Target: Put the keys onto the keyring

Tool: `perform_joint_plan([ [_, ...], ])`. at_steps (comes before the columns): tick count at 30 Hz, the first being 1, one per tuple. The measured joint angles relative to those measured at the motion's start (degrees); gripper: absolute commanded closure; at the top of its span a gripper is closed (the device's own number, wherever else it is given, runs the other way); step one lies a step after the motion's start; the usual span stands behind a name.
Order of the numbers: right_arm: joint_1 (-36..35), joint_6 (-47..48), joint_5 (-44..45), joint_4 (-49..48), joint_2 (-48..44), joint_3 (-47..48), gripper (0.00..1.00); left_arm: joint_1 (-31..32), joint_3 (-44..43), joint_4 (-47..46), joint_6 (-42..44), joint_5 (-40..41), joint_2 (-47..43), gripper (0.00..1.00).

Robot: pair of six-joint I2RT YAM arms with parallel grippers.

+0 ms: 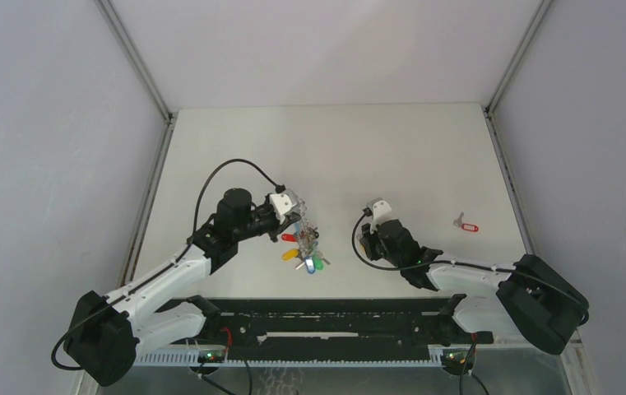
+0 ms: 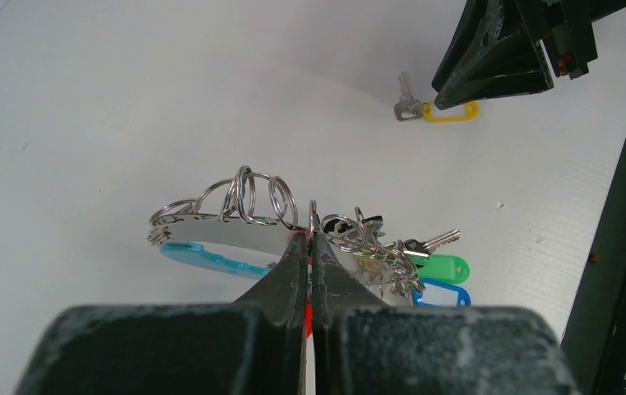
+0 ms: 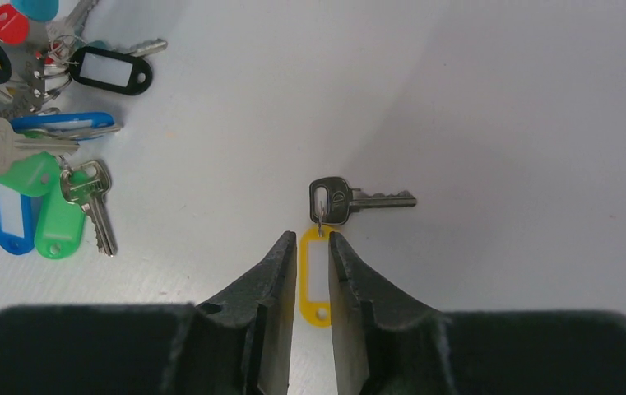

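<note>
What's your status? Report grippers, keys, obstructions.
Left gripper shut on keyring. Right gripper straddling yellow key tag, grip unconfirmed. Red-tagged key loose on table. No obstruction seen.

Yellow-tagged key (image 3: 331, 202), seemingly red-tagged key (image 1: 464, 223)

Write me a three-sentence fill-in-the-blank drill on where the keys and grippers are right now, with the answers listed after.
1. The left gripper is clamped on the keyring, while ____ keys lie loose on the table.
2. The right gripper straddles the ____ tag of one loose key.
3. The other loose key, right of that gripper in the top view, carries a ____ tag.

Missing words: two; yellow; red.
</note>
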State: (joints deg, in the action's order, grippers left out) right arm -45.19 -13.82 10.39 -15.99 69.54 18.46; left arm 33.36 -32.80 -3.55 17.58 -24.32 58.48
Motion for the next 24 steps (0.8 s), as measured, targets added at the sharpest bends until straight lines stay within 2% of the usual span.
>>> perform_joint_plan([
  [11,-0.35,0.22,1.18,-1.81,3.02,0.02,0.85,0.00,0.00,-0.15,0.00,0.00,0.00,1.00],
  [24,-0.57,1.03,1.31,-1.88,5.01,1.22,0.86,0.00,0.00,-0.15,0.00,-0.02,0.00,1.00],
])
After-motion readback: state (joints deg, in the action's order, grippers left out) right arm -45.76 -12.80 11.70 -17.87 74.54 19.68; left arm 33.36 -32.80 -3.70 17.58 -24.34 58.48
